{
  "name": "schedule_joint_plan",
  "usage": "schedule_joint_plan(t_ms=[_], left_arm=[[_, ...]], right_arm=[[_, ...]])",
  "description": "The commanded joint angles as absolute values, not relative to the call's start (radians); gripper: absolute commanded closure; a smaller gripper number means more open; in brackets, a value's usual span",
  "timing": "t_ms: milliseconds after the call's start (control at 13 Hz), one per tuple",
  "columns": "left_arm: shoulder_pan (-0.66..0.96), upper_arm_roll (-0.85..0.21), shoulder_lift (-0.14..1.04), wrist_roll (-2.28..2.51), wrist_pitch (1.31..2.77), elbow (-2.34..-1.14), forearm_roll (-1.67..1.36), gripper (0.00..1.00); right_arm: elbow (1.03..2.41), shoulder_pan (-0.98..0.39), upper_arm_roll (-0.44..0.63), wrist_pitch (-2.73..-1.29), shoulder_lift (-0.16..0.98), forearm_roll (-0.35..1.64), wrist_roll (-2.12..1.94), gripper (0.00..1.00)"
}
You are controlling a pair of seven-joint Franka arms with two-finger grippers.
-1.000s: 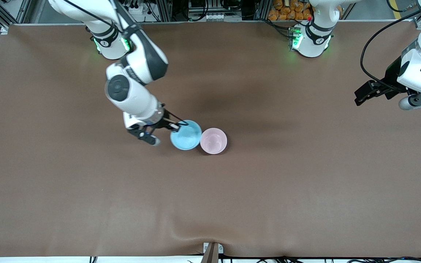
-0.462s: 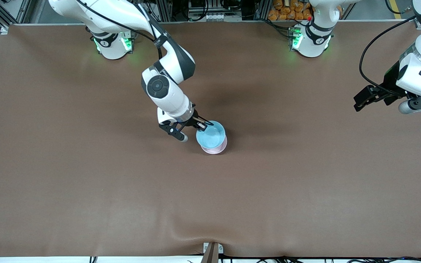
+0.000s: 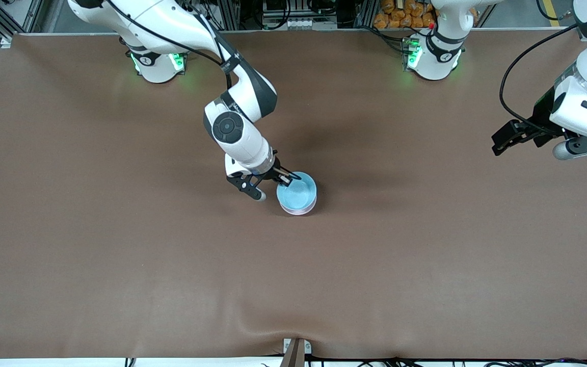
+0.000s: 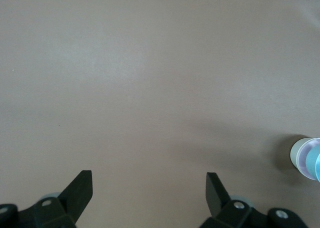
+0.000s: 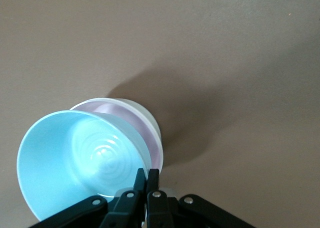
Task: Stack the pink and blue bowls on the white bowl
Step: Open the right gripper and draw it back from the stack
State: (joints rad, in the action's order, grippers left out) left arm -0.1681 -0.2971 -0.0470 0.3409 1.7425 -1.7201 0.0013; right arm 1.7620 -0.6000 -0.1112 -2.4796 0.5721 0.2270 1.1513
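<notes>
Here I see my right gripper (image 3: 289,178) clenched on the blue bowl's (image 3: 297,192) rim, over the pink bowl (image 3: 301,210) and white bowl (image 5: 147,115); left gripper (image 3: 508,137) waits, fingers spread.

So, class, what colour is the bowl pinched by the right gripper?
Light sky-blue: the blue bowl, best seen in the right wrist view.

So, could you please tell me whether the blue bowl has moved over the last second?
Yes. Held by the right gripper, the blue bowl went from beside the pink bowl, on the right arm's side, to over it, not yet nested in it.
</notes>
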Motion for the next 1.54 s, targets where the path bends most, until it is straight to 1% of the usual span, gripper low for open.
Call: schedule_joint_plan(t_ms=[0,462,538,615,692,769,846,923,1231,1308,1462], left_arm=[[-0.169,-0.301,-0.055,0.324,1.753,-1.733,0.017,0.00],[-0.169,-0.301,-0.058,0.324,1.755,-1.740,0.017,0.00],[-0.169,-0.301,-0.058,0.324,1.755,-1.740,0.017,0.00],[-0.169,-0.301,-0.058,0.322,1.755,-1.740,0.017,0.00],[-0.169,-0.301,-0.058,0.324,1.755,-1.740,0.017,0.00],[-0.169,-0.301,-0.058,0.324,1.755,-1.740,0.017,0.00],[-0.169,-0.301,-0.057,0.322,1.755,-1.740,0.017,0.00],[-0.169,-0.301,-0.057,0.324,1.756,-1.740,0.017,0.00],[-0.169,-0.301,-0.057,0.324,1.756,-1.740,0.018,0.00],[-0.169,-0.301,-0.057,0.322,1.756,-1.740,0.018,0.00],[-0.169,-0.301,-0.058,0.324,1.756,-1.740,0.018,0.00]], right_arm=[[1.729,-0.614,-0.098,-2.482,0.606,0.193,1.173,1.00],[1.704,-0.620,-0.097,-2.497,0.641,0.192,1.190,1.00],[1.704,-0.618,-0.097,-2.497,0.641,0.192,1.190,0.83],[1.704,-0.615,-0.097,-2.493,0.641,0.192,1.190,0.37],[1.704,-0.611,-0.097,-2.487,0.638,0.192,1.189,0.26],[1.695,-0.611,-0.097,-2.482,0.635,0.190,1.186,0.00],[1.681,-0.604,-0.097,-2.476,0.632,0.183,1.184,0.00],[1.655,-0.598,-0.097,-2.439,0.629,0.184,1.184,0.00],[1.482,-0.520,-0.100,-2.228,0.624,0.186,1.178,0.00],[1.453,-0.467,-0.118,-2.192,0.623,0.187,1.172,0.00],[1.407,-0.360,-0.207,-2.129,0.601,0.135,1.158,0.00]])
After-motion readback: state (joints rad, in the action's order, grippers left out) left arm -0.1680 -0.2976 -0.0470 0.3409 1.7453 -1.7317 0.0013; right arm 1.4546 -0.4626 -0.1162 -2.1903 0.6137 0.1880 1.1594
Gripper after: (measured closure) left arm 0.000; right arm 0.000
